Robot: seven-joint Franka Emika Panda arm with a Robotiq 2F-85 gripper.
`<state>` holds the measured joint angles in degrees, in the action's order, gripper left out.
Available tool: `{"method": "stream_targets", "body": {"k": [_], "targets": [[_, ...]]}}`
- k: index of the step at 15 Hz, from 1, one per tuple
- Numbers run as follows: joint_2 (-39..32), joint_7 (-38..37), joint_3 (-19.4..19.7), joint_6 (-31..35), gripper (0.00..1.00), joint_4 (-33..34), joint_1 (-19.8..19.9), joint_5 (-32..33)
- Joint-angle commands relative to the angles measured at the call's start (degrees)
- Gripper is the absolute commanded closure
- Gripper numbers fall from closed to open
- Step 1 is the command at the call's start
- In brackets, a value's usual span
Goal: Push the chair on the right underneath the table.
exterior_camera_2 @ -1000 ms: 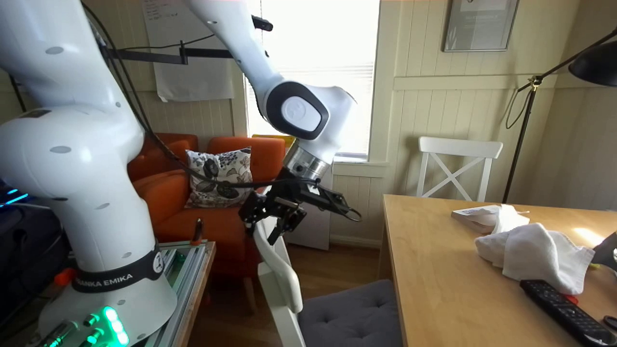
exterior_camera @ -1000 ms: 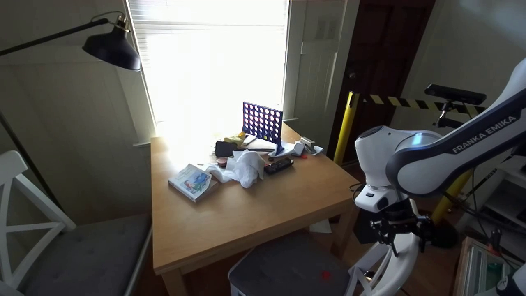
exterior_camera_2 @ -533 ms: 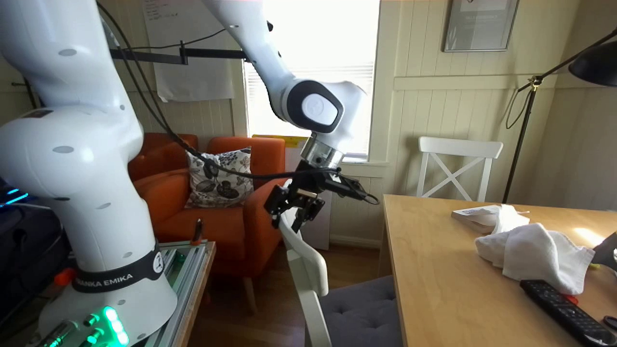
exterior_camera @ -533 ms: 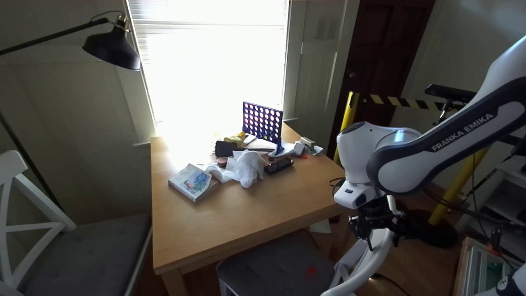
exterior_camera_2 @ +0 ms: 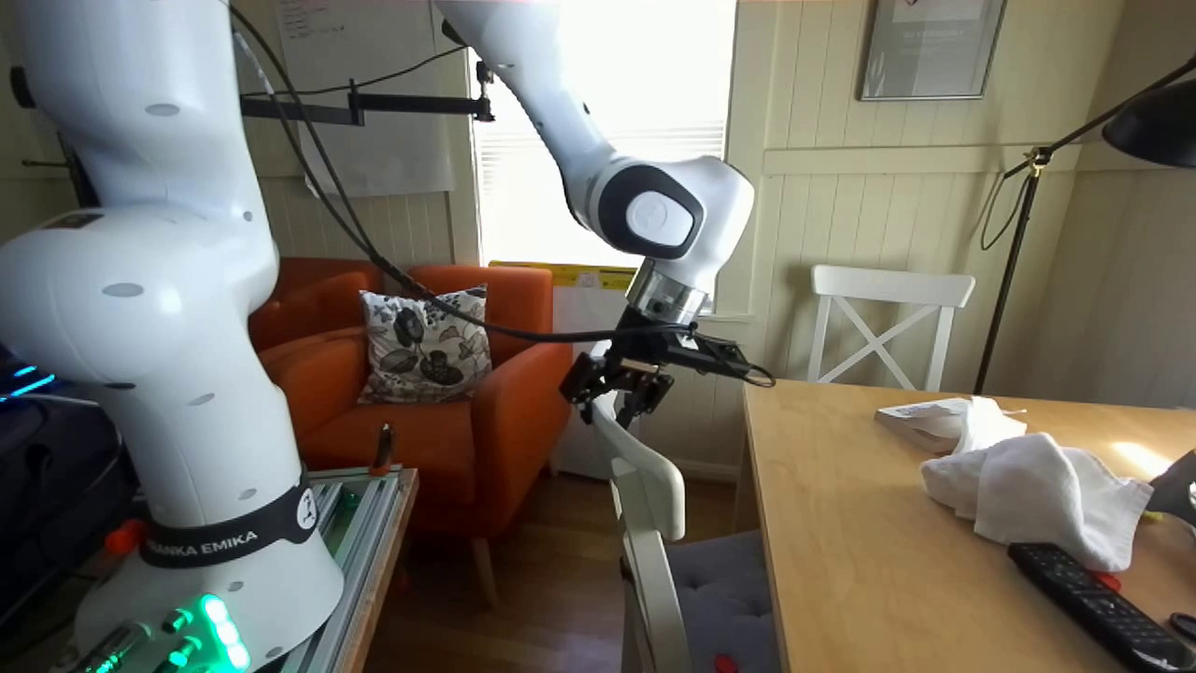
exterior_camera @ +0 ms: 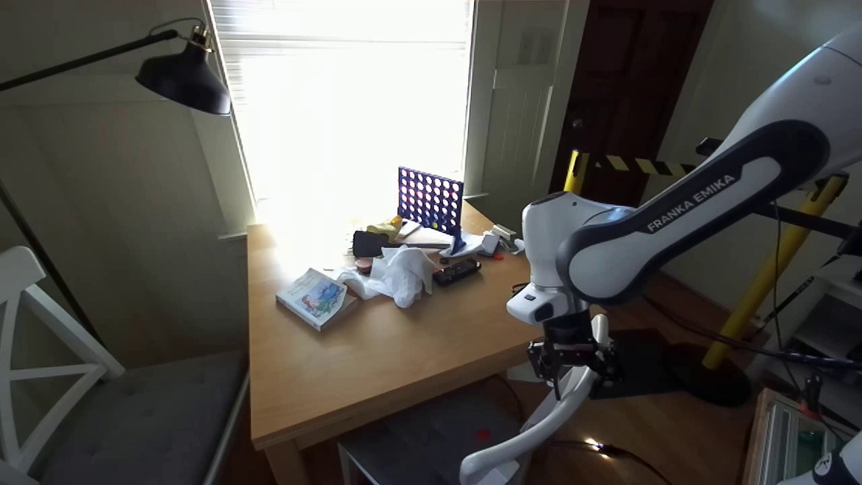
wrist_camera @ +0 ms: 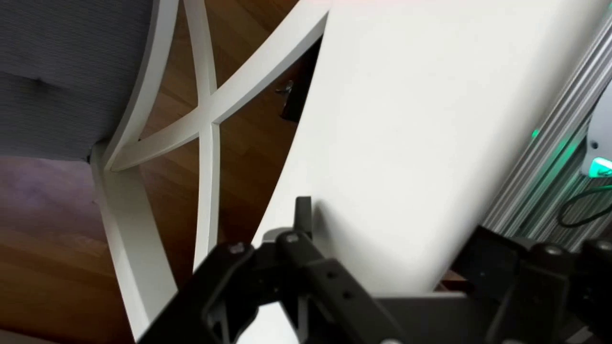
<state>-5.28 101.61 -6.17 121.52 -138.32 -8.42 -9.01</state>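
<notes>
Fingers [wrist_camera: 303, 217]: spread well apart, one on each side of the white top rail [wrist_camera: 406, 143].
Gripper [exterior_camera: 576, 389]: points down, astride the rail; jaws closed on it.
Contact: wrist view very close and partly blocked, but the pads grip the wood.
Chair [exterior_camera_2: 649, 561]: white; crossed slats [wrist_camera: 206, 112] below the rail; the back is outside the table [exterior_camera: 404, 350], apart from its edge.
Seat pad [exterior_camera_2: 719, 598]: grey; front portion beneath the tabletop, rear portion exposed.
Tabletop: light tan wood; carries a white cloth [exterior_camera_2: 1046, 495], a black remote [exterior_camera_2: 1098, 608] just beside it, a book [exterior_camera: 313, 300] and an upright blue grid frame [exterior_camera: 431, 199].
Second chair [exterior_camera_2: 892, 285]: white, X-back, seen in both exterior views; well apart from the gripper.
Floor lamp [exterior_camera: 185, 81]: black shade, near the second chair.
Armchair [exterior_camera_2: 523, 411]: orange, patterned cushion [exterior_camera_2: 425, 350] on it, in an exterior view.
</notes>
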Motion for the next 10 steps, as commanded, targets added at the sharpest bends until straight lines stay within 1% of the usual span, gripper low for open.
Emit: {"method": "stream_targets", "body": {"k": [1, 5, 7, 9, 10], "targets": [[-10.1, -2.5, -1.3, 8.2, 0.61, 9.4, 1.0, -4.3], [-12.1, -4.6, -1.8, 10.8, 0.61, 11.3, 2.0, -7.2], [-12.5, -5.2, -2.2, 13.2, 0.61, 11.4, 2.4, -8.0], [-12.0, -6.1, -2.6, 15.4, 0.61, 10.9, 2.2, -6.7], [-11.6, -6.5, -2.7, 16.0, 0.61, 10.5, 1.8, -4.9]]}}
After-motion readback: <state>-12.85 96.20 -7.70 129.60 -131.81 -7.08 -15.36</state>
